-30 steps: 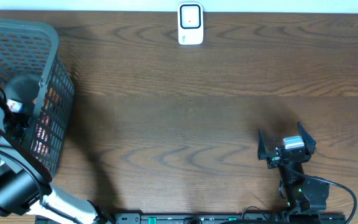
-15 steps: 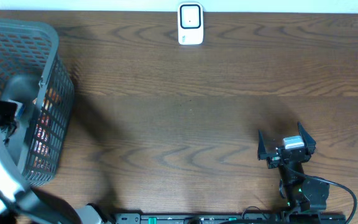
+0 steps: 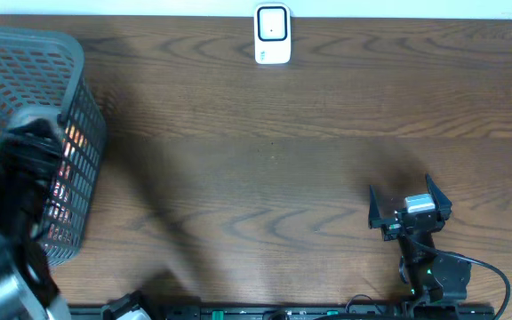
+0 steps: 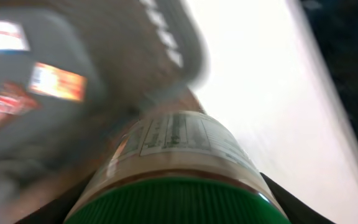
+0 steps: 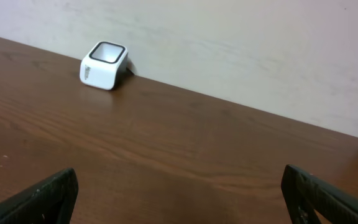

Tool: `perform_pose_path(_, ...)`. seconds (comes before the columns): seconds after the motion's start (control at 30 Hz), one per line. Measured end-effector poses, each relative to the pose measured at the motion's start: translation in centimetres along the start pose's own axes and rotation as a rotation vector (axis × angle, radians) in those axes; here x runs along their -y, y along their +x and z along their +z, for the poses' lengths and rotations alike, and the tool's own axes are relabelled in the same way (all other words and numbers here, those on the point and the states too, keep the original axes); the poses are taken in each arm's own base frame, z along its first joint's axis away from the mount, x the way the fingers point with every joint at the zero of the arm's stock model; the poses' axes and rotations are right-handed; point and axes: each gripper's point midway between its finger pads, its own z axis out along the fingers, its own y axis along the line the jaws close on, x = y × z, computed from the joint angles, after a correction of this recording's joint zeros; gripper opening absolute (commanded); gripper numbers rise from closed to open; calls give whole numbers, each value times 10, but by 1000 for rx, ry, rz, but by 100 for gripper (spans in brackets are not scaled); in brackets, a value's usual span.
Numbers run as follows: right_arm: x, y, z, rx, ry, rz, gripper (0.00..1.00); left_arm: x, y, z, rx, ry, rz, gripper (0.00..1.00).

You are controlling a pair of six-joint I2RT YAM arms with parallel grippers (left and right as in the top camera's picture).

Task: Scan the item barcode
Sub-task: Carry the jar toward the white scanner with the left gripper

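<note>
A jar (image 4: 176, 149) with a green lid and a printed label fills the left wrist view, blurred by motion. My left gripper (image 4: 179, 208) is shut on it, a dark finger showing on each side of the lid. In the overhead view the left arm (image 3: 16, 178) is a dark blur over the grey basket (image 3: 80, 84), and the jar is hidden there. The white barcode scanner (image 3: 272, 34) stands at the table's far edge and also appears as the scanner (image 5: 104, 65) in the right wrist view. My right gripper (image 3: 409, 206) rests open and empty near the front right.
The grey mesh basket at the far left holds red and orange packets (image 3: 62, 187). A pale wall (image 5: 241, 43) rises behind the scanner. Brown wooden tabletop (image 3: 265, 178) lies between basket, scanner and right arm.
The left arm has swung and risen over the basket, blurring as it moves with the jar. The right arm has not moved.
</note>
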Motion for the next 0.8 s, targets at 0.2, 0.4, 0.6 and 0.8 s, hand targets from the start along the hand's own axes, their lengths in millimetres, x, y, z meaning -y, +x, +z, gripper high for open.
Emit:
perform_pose_path(0.2, 0, 0, 0, 0, 0, 0, 99, 43, 59, 0, -215, 152, 110, 64)
perform_pose_path(0.4, 0, 0, 0, 0, 1, 0, 99, 56, 122, 40, -426, 93, 190, 64)
perform_pose_path(0.6, 1, 0, 0, -1, 4, 0, 99, 39, 208, 101, -559, -159, 326, 64)
perform_pose_path(0.8, 1, 0, 0, -1, 4, 0, 99, 3, 282, 152, -577, -415, 369, 64)
